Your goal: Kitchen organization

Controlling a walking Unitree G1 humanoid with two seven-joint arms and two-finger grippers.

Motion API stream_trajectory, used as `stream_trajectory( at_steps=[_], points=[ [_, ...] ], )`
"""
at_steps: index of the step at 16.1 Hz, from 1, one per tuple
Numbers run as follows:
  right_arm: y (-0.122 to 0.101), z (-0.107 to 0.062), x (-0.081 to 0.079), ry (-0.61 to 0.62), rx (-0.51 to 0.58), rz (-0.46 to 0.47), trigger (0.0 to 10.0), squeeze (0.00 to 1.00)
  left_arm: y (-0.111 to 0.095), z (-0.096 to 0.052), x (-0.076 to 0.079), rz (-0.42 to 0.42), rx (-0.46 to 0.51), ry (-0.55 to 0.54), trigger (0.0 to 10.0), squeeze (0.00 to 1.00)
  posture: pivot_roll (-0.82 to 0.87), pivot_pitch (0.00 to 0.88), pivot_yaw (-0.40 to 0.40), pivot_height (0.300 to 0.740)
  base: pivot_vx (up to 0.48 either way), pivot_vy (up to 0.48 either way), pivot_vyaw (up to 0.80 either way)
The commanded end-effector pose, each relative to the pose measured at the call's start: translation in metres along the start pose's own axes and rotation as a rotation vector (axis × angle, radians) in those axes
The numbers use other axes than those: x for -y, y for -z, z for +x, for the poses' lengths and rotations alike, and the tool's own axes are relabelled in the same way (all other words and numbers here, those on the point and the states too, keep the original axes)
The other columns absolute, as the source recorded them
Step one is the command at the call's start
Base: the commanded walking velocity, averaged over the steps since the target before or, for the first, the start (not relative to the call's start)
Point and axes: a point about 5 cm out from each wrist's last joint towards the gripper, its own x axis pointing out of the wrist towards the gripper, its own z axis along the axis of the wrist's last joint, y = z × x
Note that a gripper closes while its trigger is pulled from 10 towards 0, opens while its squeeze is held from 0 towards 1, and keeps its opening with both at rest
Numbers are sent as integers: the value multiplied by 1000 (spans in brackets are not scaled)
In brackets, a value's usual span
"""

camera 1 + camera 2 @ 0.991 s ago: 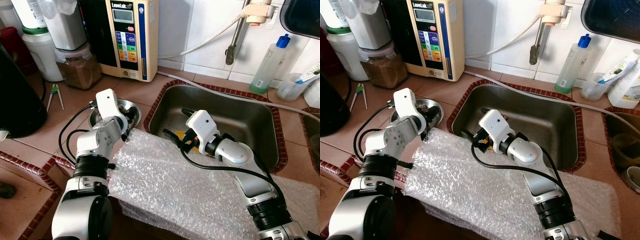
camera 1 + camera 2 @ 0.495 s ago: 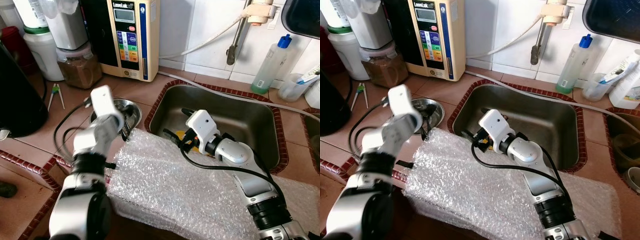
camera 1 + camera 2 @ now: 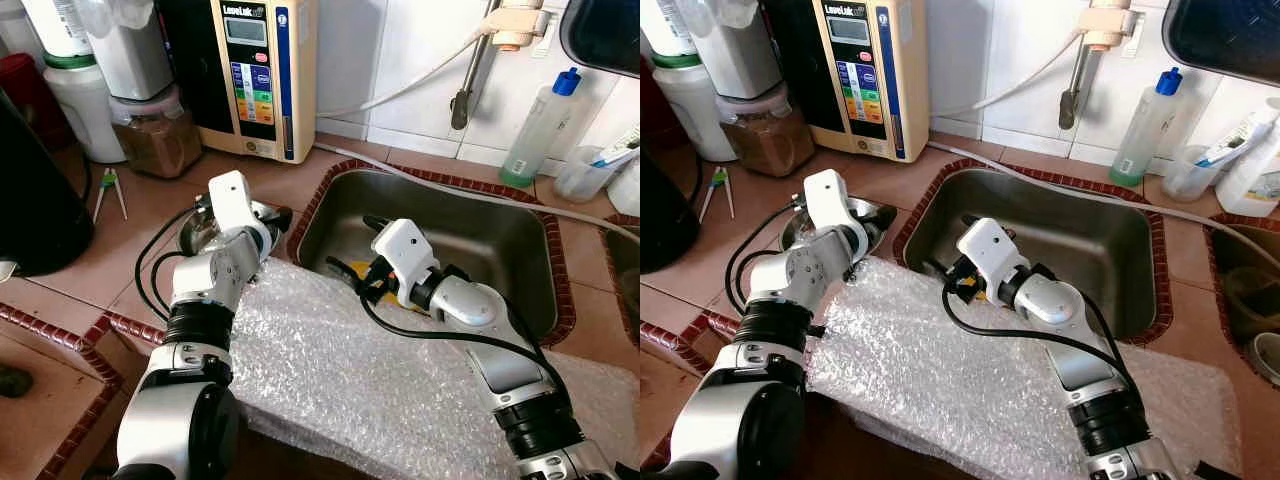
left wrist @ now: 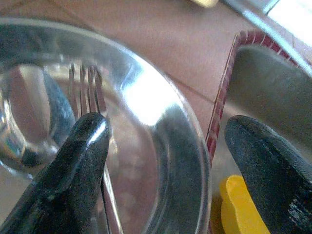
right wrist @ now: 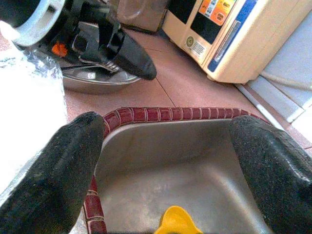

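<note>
Steel is your target: the shallow round metal bowl (image 3: 200, 228) on the tiled counter just left of the stainless sink (image 3: 500, 250). Lower your left gripper (image 4: 161, 161), fingers spread, squarely over the rim before pinching. Its wrist view reveals a fork (image 4: 87, 92) inside. Your right gripper (image 5: 165, 161), also spread, hangs over the sink corner.

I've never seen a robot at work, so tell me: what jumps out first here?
Two silver arms reach over a crinkly sheet of bubble wrap spread across the counter edge. The left gripper hangs open over a steel bowl holding a fork; the right gripper is open above the steel sink.
</note>
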Motion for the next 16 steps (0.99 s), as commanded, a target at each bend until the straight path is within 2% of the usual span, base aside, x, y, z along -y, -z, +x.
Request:
stream_trajectory(
  at_steps=[1,4,8,11,16],
  points=[
    [0,0,3,-1,-2,-2,10000,0,9,1,-5,-16,-48,-16,10000,0,-56,0,43,740,0,0,0],
    [-2,-3,-2,-71,16,14,10000,0,16,3,-9,-23,-76,-26,10000,0,-57,0,43,740,0,0,0],
    [-2,-4,-3,-68,21,15,10000,0,20,4,-13,-38,-102,-35,10000,0,-60,0,44,740,0,0,0],
    [-1,-5,-2,-65,17,11,10000,0,9,1,-14,-84,-80,-48,10000,0,-57,0,41,740,0,0,0],
    [-1,-4,-2,-63,13,4,10000,0,8,0,-35,-93,-72,-117,10000,0,-54,0,36,740,0,0,0]
  ],
)
